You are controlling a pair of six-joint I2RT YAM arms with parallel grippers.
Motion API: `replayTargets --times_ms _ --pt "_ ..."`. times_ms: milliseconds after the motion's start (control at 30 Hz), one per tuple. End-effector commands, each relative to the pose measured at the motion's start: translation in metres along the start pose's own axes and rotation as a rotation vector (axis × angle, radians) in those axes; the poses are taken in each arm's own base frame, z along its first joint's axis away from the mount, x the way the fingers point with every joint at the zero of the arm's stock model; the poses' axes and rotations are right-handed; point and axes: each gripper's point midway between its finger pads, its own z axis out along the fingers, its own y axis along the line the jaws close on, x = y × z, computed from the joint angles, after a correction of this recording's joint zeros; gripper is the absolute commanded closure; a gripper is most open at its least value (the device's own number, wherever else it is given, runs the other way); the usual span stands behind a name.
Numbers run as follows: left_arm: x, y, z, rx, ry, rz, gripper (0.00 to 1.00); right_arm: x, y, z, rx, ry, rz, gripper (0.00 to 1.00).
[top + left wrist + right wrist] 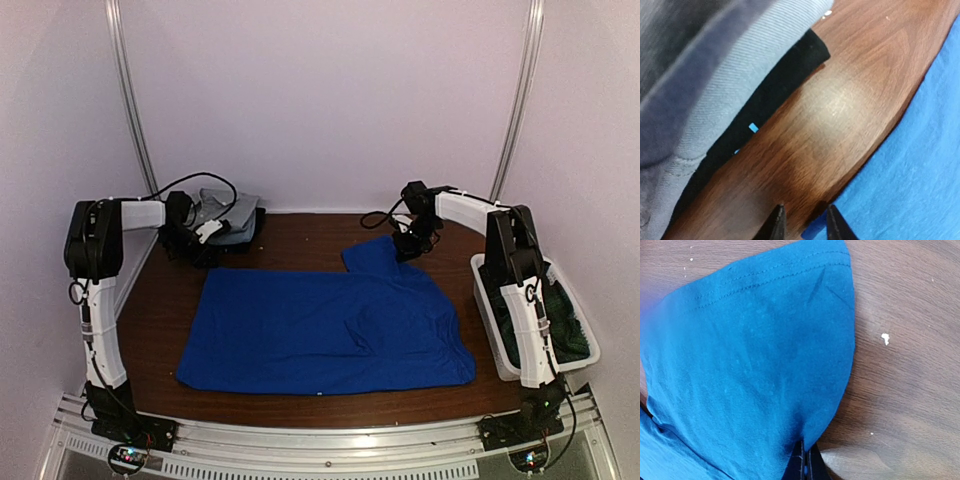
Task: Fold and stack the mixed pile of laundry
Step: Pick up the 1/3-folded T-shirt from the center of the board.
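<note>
Right gripper (805, 466) is closed on a sleeve of the royal-blue shirt (320, 325), pinching the cloth at the bottom of the right wrist view. From above, the shirt lies spread flat mid-frame on the table (160, 300). Farther, at upper left, the left gripper (806, 223) holds its jaws narrowly apart at the shirt's corner, with the blue edge between them.

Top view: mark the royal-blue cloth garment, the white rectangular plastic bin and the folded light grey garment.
Royal-blue cloth garment (320, 325), top view, middle of its body.
White rectangular plastic bin (493, 322), top view, its left wall.
Folded light grey cloth garment (240, 212), top view, its upper surface.
</note>
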Motion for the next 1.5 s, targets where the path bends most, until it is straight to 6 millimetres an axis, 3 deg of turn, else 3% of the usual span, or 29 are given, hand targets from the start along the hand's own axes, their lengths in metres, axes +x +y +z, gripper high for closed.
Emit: replayTargets --times_ms 0,300,467,533,600,933,1100,1467 --pt "-0.006 -0.003 0.001 0.039 -0.022 0.028 0.72 -0.002 -0.003 -0.006 -0.006 -0.001 0.021 1.0" --pt "0.007 -0.005 0.01 0.023 0.039 0.018 0.62 -0.002 -0.006 -0.009 -0.014 -0.005 0.029 1.0" --pt "0.013 -0.005 0.013 0.008 0.069 0.028 0.78 -0.003 -0.006 -0.01 -0.019 -0.007 0.031 1.0" --pt "0.009 -0.005 0.01 0.012 0.056 0.023 0.92 -0.004 -0.004 -0.011 -0.028 -0.012 0.033 1.0" --pt "0.005 -0.005 0.006 0.009 0.043 0.019 1.0 -0.008 -0.002 -0.016 -0.036 -0.024 0.034 1.0" --pt "-0.026 -0.009 -0.03 -0.048 -0.07 0.059 1.0 -0.023 0.002 -0.06 -0.028 -0.111 0.024 1.0" --pt "-0.031 -0.014 -0.043 -0.059 -0.103 0.079 1.0 -0.029 0.006 -0.085 -0.033 -0.157 0.03 1.0" --pt "-0.029 -0.034 -0.069 -0.09 -0.15 0.118 1.0 -0.011 0.011 -0.112 -0.04 -0.18 0.036 1.0"
